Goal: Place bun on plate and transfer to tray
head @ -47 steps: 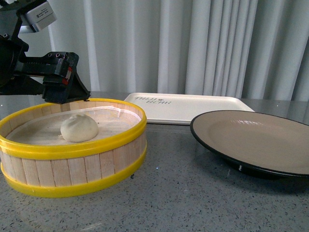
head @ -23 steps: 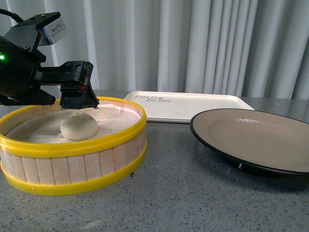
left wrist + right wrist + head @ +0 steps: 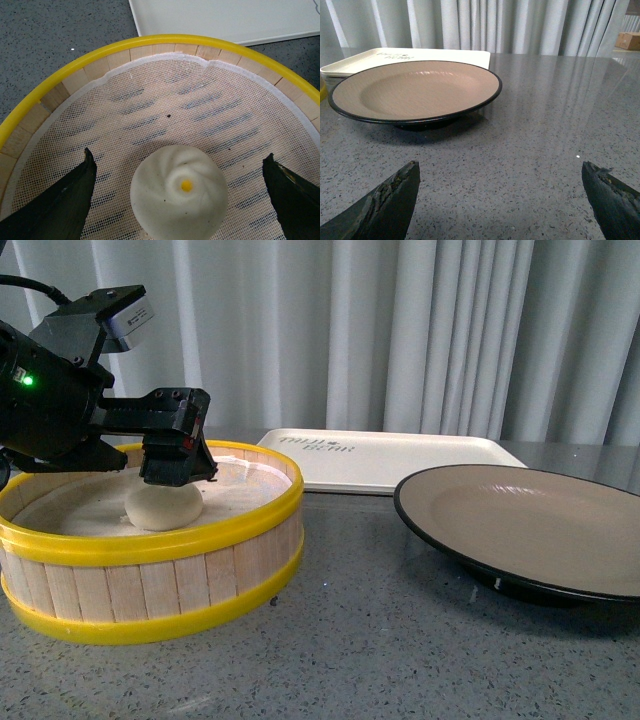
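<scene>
The off-white bun (image 3: 163,508) lies on the mesh liner inside the yellow-rimmed wooden steamer basket (image 3: 180,585) at the left. My left gripper (image 3: 176,472) is open and hangs just above the bun. In the left wrist view the bun (image 3: 178,196), with a small yellow dot on its twisted top, lies between the two spread fingers (image 3: 65,205), touching neither. The black-rimmed beige plate (image 3: 530,525) stands empty at the right, and it also shows in the right wrist view (image 3: 415,92). The cream-white tray (image 3: 390,460) lies behind it. My right gripper (image 3: 500,200) is open and empty over bare table, short of the plate.
The grey speckled tabletop (image 3: 380,650) spreads between basket and plate. White curtains (image 3: 400,330) hang behind the table. A brown box (image 3: 630,40) shows at the far edge in the right wrist view.
My left gripper has moved right and down, from behind the basket's far rim to just above the bun. Bun, plate and tray have not moved.
</scene>
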